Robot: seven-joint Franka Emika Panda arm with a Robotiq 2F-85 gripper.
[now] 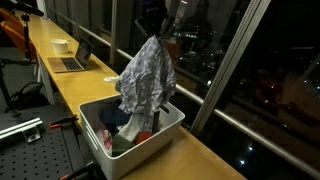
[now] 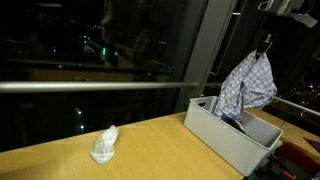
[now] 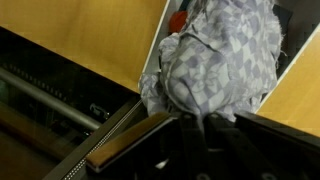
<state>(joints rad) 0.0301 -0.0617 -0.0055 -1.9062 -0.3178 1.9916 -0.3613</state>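
Slipping looks the main risk: the fingers [image 1: 160,30] pinch only a small bunch at the top of the cloth [image 1: 145,75], and its low hem could snag the white bin [image 1: 150,146]. Thin, crumpled and grey-and-white patterned, the cloth hangs over the bin, by the bench's [image 1: 205,150] edge next to the window, with its hem among the clothes [image 1: 125,130] inside.

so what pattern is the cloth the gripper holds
Grey-and-white geometric print on the cloth, clearest in the wrist view.
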